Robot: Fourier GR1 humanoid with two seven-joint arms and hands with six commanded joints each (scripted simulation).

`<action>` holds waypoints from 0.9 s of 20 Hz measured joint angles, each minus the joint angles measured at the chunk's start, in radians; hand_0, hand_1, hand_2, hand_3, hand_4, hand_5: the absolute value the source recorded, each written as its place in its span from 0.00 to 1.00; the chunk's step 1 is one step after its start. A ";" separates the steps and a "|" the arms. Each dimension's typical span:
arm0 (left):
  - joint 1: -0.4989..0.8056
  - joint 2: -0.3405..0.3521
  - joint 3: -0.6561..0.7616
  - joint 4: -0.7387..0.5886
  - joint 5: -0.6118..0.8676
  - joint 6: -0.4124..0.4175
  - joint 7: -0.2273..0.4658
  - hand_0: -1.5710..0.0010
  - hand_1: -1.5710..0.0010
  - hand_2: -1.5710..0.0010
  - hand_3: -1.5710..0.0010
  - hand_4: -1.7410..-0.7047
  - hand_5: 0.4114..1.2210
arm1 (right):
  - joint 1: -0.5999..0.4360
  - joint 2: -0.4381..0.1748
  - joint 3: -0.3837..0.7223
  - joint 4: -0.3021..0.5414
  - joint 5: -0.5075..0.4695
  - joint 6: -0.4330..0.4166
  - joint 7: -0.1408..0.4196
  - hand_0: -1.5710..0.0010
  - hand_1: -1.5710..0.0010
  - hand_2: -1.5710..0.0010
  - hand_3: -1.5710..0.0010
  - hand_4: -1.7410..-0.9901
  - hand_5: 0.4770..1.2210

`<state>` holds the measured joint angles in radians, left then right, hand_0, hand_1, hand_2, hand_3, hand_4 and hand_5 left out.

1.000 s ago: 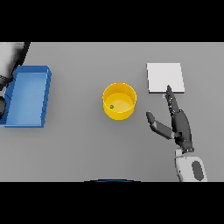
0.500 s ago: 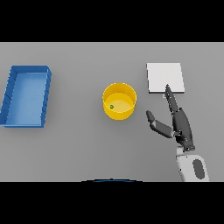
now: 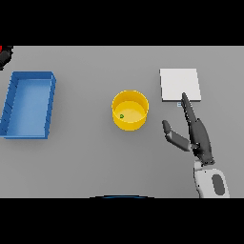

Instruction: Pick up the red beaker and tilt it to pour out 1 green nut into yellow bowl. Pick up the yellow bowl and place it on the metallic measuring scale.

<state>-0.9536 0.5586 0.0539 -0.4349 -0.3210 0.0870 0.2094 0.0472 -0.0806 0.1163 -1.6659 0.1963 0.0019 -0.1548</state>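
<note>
While the yellow bowl (image 3: 130, 110) sits upright near the middle of the grey table (image 3: 90, 152) in the head view, a single green nut (image 3: 122, 116) lies inside it toward its left side. To the bowl's right and slightly farther back lies the flat, pale square measuring scale (image 3: 179, 84), apart from the bowl. The right hand (image 3: 197, 135) reaches in from the lower right with fingers straight and thumb spread toward the bowl, holding nothing; its longest fingertip overlaps the scale's near edge. A blue tray (image 3: 29, 104) lies well apart at the left. At the far left edge a sliver of dark left hand (image 3: 4, 58) with something red just above it shows; whether that hand grips anything I cannot tell.
</note>
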 measured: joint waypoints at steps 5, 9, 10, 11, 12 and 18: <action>0.239 -0.041 -0.018 -0.319 0.064 0.026 0.134 0.00 0.00 0.00 0.00 0.00 0.71 | -0.002 -0.002 0.001 0.019 0.005 0.002 -0.021 1.00 1.00 1.00 1.00 0.77 0.26; 0.355 -0.036 -0.035 -0.533 0.094 0.012 0.271 0.07 0.14 0.19 0.16 0.36 0.45 | 0.002 0.003 0.007 0.003 0.002 0.006 0.010 1.00 1.00 1.00 1.00 0.78 0.26; 0.378 -0.029 -0.048 -0.585 0.114 -0.041 0.260 0.25 0.32 0.35 0.33 0.49 0.40 | -0.004 0.004 0.004 0.020 0.002 0.005 0.019 1.00 1.00 1.00 1.00 0.79 0.26; 0.403 -0.023 -0.048 -0.625 0.142 -0.082 0.262 0.40 0.45 0.48 0.46 0.59 0.36 | -0.002 0.001 -0.001 0.020 -0.002 0.005 0.014 1.00 1.00 1.00 1.00 0.79 0.26; 0.417 -0.014 -0.038 -0.659 0.183 -0.131 0.271 0.52 0.56 0.58 0.57 0.67 0.34 | -0.013 -0.002 -0.005 0.023 0.000 0.000 0.013 1.00 1.00 1.00 1.00 0.79 0.26; 0.439 0.024 -0.089 -0.682 0.166 -0.233 0.340 0.87 0.89 0.89 0.89 0.90 0.27 | -0.003 0.003 0.007 0.009 0.022 -0.012 0.015 1.00 1.00 1.00 1.00 0.78 0.25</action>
<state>-0.5150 0.5827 -0.0355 -1.1170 -0.1548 -0.1463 0.5499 0.0442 -0.0778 0.1237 -1.6571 0.2188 -0.0100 -0.1397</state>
